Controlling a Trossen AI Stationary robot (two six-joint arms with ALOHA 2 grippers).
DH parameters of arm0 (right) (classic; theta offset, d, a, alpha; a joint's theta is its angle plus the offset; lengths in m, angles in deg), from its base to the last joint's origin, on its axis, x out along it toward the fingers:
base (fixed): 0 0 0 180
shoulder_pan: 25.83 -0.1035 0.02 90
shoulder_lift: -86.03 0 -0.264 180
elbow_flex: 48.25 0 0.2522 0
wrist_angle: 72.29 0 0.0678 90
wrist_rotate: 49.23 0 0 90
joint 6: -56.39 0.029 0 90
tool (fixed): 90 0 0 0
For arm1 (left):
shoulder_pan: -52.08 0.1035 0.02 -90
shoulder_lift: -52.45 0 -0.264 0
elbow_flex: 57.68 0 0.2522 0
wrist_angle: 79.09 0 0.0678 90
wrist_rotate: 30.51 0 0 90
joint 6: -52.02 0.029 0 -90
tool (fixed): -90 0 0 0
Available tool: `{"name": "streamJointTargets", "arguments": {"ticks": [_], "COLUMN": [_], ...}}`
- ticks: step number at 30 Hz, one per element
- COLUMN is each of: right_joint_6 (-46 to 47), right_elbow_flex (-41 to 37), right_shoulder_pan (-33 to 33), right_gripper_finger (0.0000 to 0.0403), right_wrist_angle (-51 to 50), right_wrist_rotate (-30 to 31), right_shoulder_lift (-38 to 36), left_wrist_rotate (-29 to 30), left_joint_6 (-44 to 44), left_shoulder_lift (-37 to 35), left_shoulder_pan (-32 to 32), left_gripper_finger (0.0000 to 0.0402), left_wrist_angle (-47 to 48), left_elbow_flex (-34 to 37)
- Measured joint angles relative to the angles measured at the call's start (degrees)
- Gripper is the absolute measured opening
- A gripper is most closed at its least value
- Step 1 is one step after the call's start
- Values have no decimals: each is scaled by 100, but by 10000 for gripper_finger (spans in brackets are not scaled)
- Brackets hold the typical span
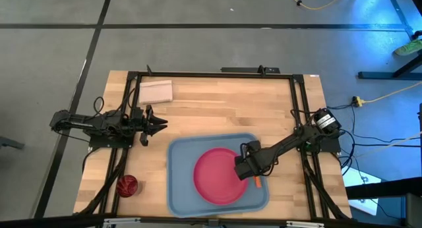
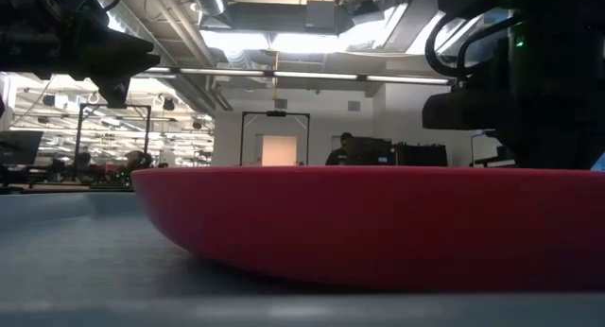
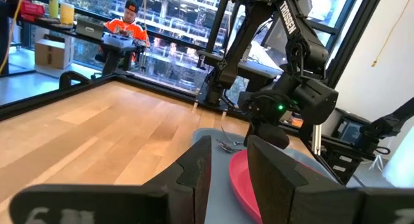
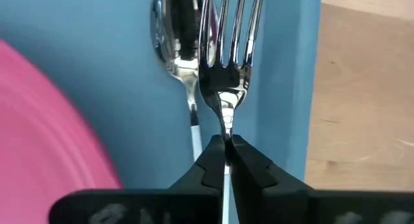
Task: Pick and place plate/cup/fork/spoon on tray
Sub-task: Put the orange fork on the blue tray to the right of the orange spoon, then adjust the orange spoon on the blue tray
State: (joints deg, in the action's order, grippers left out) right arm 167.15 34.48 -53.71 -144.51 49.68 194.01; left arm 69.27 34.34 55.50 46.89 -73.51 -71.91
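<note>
Right pincer (image 4: 226, 146) pinched the fork (image 4: 226, 68) by its neck, tines pointing away along the tray (image 4: 284, 88) rim, spoon (image 4: 176, 43) alongside.

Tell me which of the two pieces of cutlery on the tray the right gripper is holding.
The fork, the one with tines: the right gripper pinches its neck. The round-bowled spoon lies free beside it.

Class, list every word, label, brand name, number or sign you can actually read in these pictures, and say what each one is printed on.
"TROSSEN": white letters running down the right arm, seen in the left wrist view.
Pale marks on the left gripper body, bottom of the same view: too blurred to read.
Pale marks on the right gripper body in the right wrist view: too blurred to read.
Plate, tray, fork, spoon, cup: no text visible.
</note>
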Motion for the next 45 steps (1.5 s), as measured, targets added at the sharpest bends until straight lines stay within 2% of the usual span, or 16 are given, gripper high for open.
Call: {"name": "streamJointTargets", "arguments": {"ticks": [6, 19, 25, 32, 38, 41, 45], "right_joint_6": [-1, -20, -152, -457, -801, -824, -680], "right_elbow_flex": [0, 0, 0, 0, 0, 0, 0], "right_shoulder_pan": [0, 2, -15, -20, -20, -20, -20], "right_gripper_finger": [21, 80, 82, 83, 83, 83, 83], "right_wrist_angle": [-202, -265, 29, 372, 1077, 1103, 679], "right_wrist_rotate": [2, 20, 347, 324, 477, 600, 452], "right_shoulder_lift": [0, 0, 0, 0, 0, 0, 0], "left_wrist_rotate": [0, 0, 0, 0, 0, 0, 0], "left_joint_6": [0, 0, 0, 0, 2, 2, 2], "left_shoulder_lift": [0, 0, 0, 0, 0, -1, 0], "left_shoulder_pan": [0, 0, 0, 0, 0, 0, 1], "left_gripper_finger": [94, 94, 94, 94, 94, 94, 94], "left_wrist_angle": [0, 0, -2, -2, -2, -2, -2], "left_elbow_flex": [1, 1, 0, 1, 0, 0, 1]}}
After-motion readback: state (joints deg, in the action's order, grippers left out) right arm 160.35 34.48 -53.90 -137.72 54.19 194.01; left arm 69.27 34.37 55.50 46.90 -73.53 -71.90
